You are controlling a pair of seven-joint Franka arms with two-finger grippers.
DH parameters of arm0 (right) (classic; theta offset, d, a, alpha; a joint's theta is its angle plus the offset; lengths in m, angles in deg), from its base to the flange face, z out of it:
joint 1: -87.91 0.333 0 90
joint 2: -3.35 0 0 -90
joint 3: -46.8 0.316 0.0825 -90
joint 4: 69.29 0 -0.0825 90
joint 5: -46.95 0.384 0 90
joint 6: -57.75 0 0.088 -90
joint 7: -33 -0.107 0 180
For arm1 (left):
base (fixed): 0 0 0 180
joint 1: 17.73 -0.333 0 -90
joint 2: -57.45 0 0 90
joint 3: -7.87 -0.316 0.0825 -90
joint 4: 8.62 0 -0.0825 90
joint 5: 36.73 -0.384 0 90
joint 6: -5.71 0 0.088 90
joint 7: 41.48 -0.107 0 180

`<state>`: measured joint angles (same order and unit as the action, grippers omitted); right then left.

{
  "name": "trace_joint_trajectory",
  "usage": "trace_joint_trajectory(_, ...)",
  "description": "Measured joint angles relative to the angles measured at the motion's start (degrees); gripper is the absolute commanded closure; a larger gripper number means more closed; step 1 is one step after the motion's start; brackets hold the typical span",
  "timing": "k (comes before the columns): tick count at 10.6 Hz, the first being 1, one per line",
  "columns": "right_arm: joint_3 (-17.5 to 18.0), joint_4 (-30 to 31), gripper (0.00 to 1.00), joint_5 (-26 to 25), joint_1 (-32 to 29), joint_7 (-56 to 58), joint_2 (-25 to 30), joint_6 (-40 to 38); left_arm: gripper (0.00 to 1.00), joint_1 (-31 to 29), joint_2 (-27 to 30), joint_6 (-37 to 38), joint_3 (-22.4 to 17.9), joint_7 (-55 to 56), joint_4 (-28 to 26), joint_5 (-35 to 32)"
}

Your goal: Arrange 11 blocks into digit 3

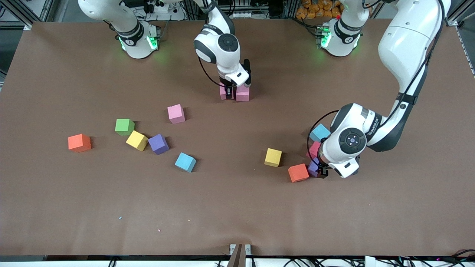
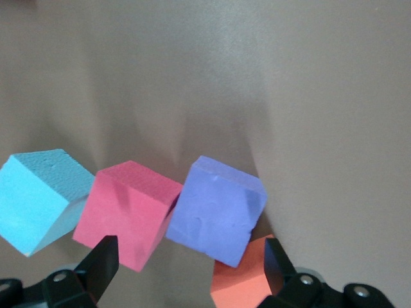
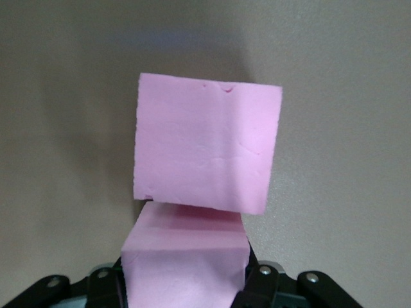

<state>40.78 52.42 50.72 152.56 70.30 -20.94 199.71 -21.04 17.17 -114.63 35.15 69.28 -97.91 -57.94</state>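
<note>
My right gripper is shut on a pink cube, which it holds at the table against a second pink cube, also in the right wrist view. My left gripper is open and low over a cluster of cubes: purple, red, light blue and orange. Its fingers straddle the gap just short of the purple cube and hold nothing. No figure beyond the two pink cubes shows.
A yellow cube lies beside the cluster. Toward the right arm's end lie a pink, green, yellow, purple, light blue and orange-red cube.
</note>
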Motion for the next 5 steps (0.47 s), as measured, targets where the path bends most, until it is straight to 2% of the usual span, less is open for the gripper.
trace_joint_trajectory(5, -0.05, -0.44, 0.89, 0.34, 0.01, -0.04, -0.5, 0.51, 0.0, 0.17, -6.11, -3.84, -0.5, 4.93, 6.14, 0.07)
